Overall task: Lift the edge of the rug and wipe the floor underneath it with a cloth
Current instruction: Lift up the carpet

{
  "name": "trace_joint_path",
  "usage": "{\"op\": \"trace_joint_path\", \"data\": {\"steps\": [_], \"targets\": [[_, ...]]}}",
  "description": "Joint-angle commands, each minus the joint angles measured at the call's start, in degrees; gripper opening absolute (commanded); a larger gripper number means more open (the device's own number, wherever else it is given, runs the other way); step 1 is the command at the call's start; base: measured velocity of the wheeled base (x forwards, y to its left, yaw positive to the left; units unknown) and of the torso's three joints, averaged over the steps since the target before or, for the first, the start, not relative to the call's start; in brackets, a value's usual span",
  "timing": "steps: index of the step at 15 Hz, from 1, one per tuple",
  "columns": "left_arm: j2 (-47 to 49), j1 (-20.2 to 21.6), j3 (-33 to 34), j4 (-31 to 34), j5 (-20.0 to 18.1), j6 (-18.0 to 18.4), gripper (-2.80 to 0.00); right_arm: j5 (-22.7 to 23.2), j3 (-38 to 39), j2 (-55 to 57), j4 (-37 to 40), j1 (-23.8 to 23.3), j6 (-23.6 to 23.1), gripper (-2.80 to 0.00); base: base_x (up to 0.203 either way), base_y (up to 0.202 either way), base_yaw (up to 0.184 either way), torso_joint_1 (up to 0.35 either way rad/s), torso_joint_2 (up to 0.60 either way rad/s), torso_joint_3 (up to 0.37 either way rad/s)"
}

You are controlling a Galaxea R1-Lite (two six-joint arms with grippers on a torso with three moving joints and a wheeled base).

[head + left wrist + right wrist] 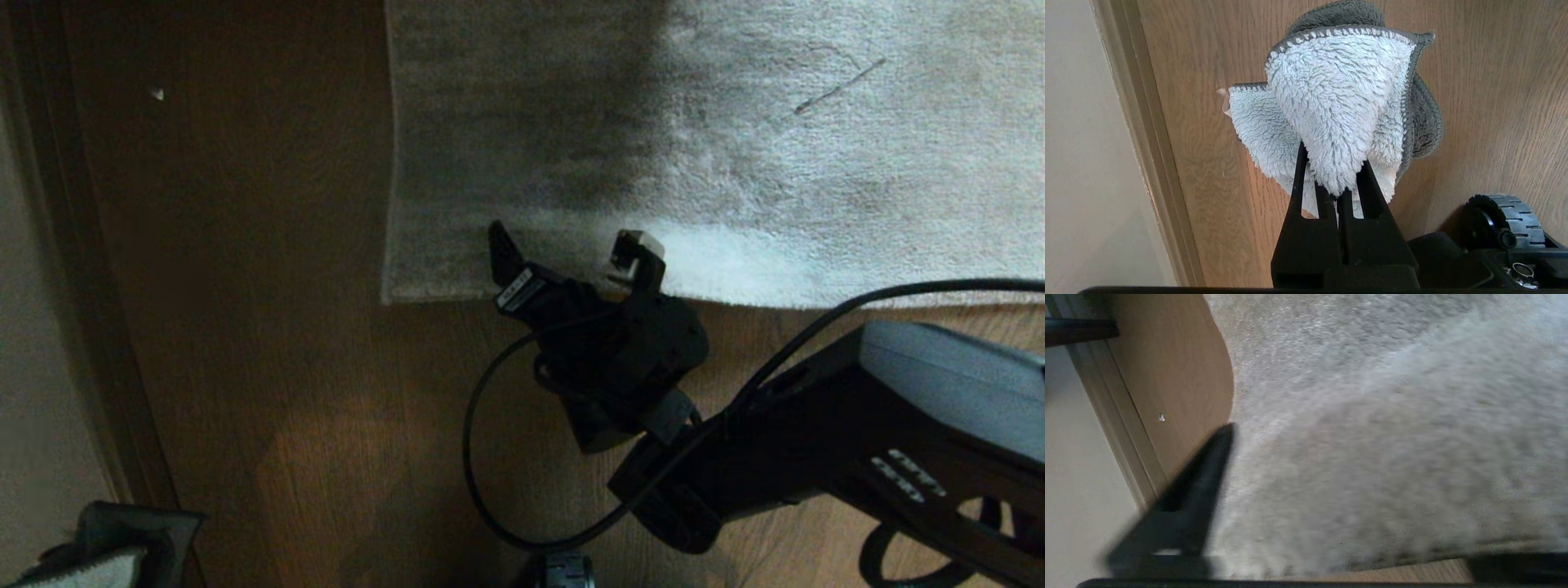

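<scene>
I'm looking down at brown wood-grain plank floor [269,343] that runs to a pale baseboard [49,327] and wall on my left. A big light grey-beige rug [735,147] with short shaggy pile covers the far part of the view; a thin dark line lies on its pile toward the right. The rug edge [735,298] lies flat on the floor, its near-left corner squared off.

My right gripper [575,253] hangs over that edge close to the corner, jaws spread wide with nothing between them, both fingertips over the pile. A black cable [473,441] loops from the arm.

My left gripper [1337,196] sits low at my left side near the baseboard, jaws pinched tight on the cloth [1331,106], a fluffy pale grey-white rag with darker grey stitched hems, bunched and fanning out above the fingers. A base wheel [1506,224] shows beside it.
</scene>
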Motion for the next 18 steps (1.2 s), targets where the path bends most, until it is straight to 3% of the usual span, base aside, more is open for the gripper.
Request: {"op": "trace_joint_path", "data": {"steps": [1, 18], "targets": [[-0.02, 0.07, 0.02, -0.03, -0.02, -0.01, -2.80, -0.14, 0.02, 0.24, -2.76, 0.02, 0.42, -2.80, 0.000, 0.000, 0.000, 0.000, 0.00, 0.000], [-0.02, -0.01, 0.02, -0.03, -0.02, -0.01, -2.80, -0.05, 0.99, 1.21, -2.76, -0.06, 0.83, -2.80, 0.000, 0.000, 0.000, 0.000, 0.00, 0.000]]}}
